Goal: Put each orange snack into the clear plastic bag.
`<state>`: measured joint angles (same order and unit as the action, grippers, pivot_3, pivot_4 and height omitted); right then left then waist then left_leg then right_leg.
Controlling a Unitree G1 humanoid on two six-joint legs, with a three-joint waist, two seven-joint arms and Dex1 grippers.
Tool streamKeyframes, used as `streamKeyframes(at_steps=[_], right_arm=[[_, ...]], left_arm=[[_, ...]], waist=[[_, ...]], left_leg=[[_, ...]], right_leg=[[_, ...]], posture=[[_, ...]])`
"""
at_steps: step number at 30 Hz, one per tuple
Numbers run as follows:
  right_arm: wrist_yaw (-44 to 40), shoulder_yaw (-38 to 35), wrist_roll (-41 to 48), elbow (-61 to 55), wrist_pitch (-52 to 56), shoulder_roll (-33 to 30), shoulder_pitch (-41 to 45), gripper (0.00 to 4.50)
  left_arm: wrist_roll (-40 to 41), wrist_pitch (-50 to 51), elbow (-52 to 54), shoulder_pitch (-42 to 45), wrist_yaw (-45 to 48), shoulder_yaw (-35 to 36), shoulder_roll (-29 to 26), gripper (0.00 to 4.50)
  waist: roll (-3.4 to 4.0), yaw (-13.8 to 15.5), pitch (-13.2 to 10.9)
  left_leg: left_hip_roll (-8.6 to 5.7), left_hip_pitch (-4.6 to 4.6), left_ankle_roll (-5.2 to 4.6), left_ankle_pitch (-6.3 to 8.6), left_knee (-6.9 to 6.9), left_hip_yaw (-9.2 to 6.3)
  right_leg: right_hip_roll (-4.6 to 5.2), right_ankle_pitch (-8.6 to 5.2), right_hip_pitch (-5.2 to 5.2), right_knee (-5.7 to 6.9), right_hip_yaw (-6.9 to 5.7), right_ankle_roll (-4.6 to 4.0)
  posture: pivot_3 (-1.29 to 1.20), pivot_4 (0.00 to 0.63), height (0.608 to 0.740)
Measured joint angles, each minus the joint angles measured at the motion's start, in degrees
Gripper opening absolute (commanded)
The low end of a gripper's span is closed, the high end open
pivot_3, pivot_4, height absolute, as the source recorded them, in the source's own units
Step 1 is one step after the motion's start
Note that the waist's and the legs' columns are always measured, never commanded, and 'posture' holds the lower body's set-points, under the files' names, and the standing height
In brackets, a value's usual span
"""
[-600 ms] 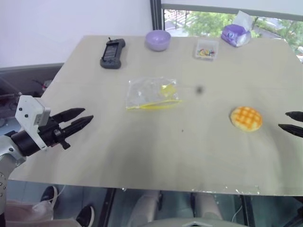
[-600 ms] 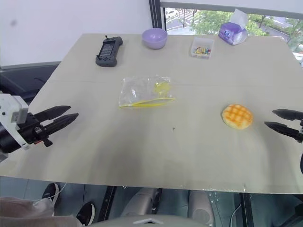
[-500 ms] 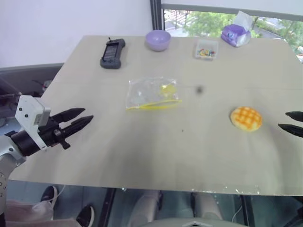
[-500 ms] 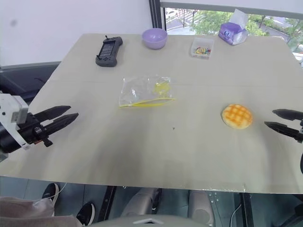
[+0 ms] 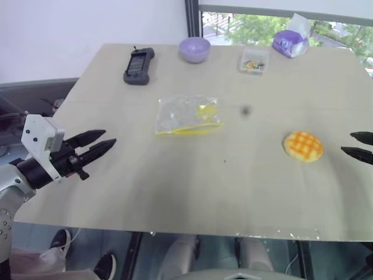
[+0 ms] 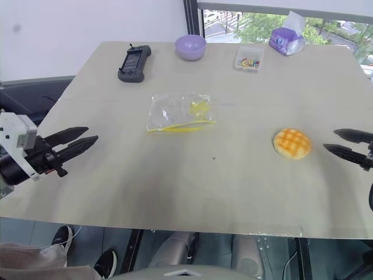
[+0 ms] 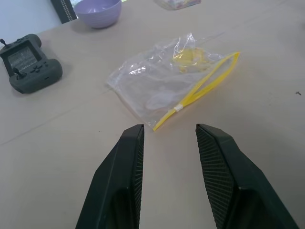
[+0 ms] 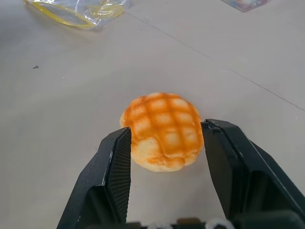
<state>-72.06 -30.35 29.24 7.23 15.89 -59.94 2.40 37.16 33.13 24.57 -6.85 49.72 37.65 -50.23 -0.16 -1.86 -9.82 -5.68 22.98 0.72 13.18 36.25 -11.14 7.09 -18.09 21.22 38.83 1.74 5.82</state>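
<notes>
An orange snack point(image 5: 303, 146), a domed bun with a darker grid on top, lies on the right of the beige table point(image 5: 192, 181). My right gripper point(image 5: 347, 142) hovers just right of it, open, with a small gap to the bun. In the right wrist view the orange snack point(image 8: 163, 130) sits straight ahead between the fingers. The clear plastic bag point(image 5: 187, 115) lies flat mid-table, its yellow strip on the near edge. At the table's left side my left gripper point(image 5: 109, 137) is open and empty, pointing at the clear plastic bag point(image 7: 167, 86) from well short of it.
Along the far edge stand a dark handheld controller point(image 5: 139, 65), a purple bowl point(image 5: 194, 49), a small clear box of colourful bits point(image 5: 254, 61) and a purple tissue pack point(image 5: 290, 42). The table's near edge point(image 5: 192, 234) runs well below both grippers.
Both grippers have edged slightly away from the table's near edge. The snack and the bag lie where they were.
</notes>
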Motion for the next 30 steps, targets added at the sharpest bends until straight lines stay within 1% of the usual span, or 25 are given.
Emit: streamKeyframes(at_steps=[10,19,26,30], right_arm=[[0.1,0.2,0.0,0.0,0.0,0.0,0.3,2.54],[0.1,0.7,0.0,0.0,0.0,0.1,0.4,2.54],[0.1,0.8,0.0,0.0,0.0,0.1,0.3,2.54],[0.3,1.3,-0.1,-0.6,0.0,0.5,0.4,2.54]], left_arm=[[-1.0,-1.3,-0.5,0.0,-0.7,-0.7,1.0,1.84],[-2.3,-2.6,-1.4,0.8,-2.2,-4.3,2.3,1.84],[-2.8,-3.8,-2.6,1.6,-2.3,-4.7,2.3,1.84],[-3.6,-3.3,-3.1,3.0,-3.7,-7.9,2.8,1.84]], waist=[[0.0,0.0,0.0],[0.0,0.0,0.0],[0.0,0.0,0.0],[0.0,0.0,0.0]], left_leg=[[0.0,0.0,0.0,0.0,0.0,0.01],[0.0,0.0,0.0,0.0,0.0,0.01],[0.0,0.0,0.0,0.0,0.0,0.01],[-0.01,-0.01,0.0,0.0,0.01,0.01]], right_leg=[[0.0,0.0,0.0,0.0,0.0,0.0],[0.0,0.0,0.0,0.01,0.01,0.0],[0.0,0.0,0.0,0.01,0.01,0.0],[0.0,0.01,-0.01,0.01,0.01,0.01]], posture=[[0.0,0.15,0.74],[0.0,0.15,0.74],[0.0,0.15,0.74],[0.0,0.15,0.74]])
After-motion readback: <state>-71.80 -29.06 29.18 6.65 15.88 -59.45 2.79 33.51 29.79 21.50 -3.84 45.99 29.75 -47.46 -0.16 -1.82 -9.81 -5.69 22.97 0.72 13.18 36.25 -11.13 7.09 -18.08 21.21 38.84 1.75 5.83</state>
